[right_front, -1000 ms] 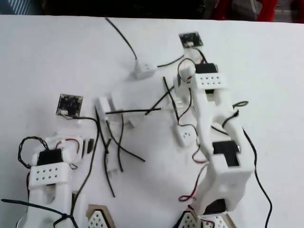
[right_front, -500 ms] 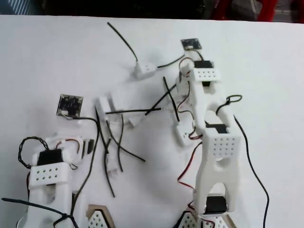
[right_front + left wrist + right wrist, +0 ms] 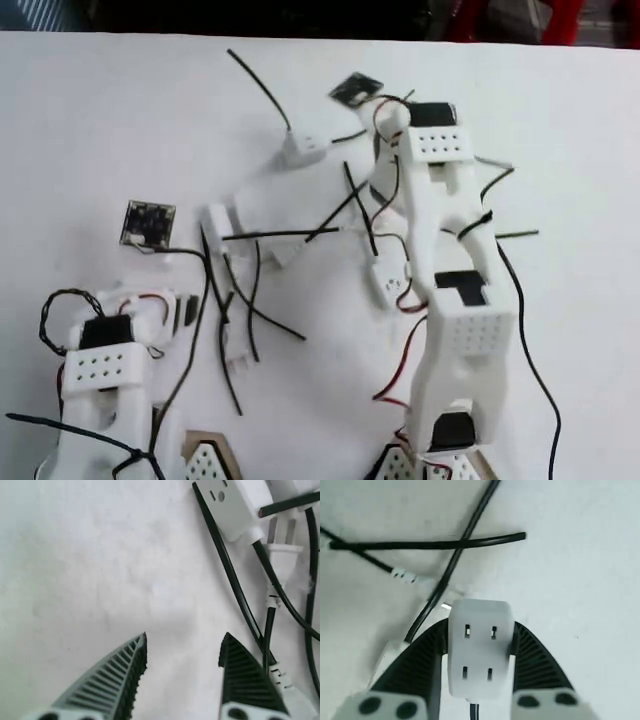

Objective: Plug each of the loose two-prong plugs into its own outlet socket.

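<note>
Tangle is the chief worry here. The right gripper (image 3: 480, 655) is clamped on a white outlet socket (image 3: 480, 647), one finger on each long side, slots facing the wrist camera. It sits at the far right of the cable pile, on or just over the table (image 3: 580, 580); I cannot tell which. Two black cables (image 3: 427, 544) cross just beyond it, and the socket's own lead (image 3: 472, 711) runs back under the wrist. I judge that a lift or swing could snag that lead on the crossed cables and drag other pieces about. A tug might also twist the smooth block between the fingers.

The left gripper (image 3: 182, 677) hangs with fingers apart over bare table at the near left. A loose two-prong plug (image 3: 280, 555) lies near it, beside a second socket (image 3: 232, 510), not inserted. A black wire crosses the plug's body, so grasping it could pinch the wire or pull neighbours along.
</note>
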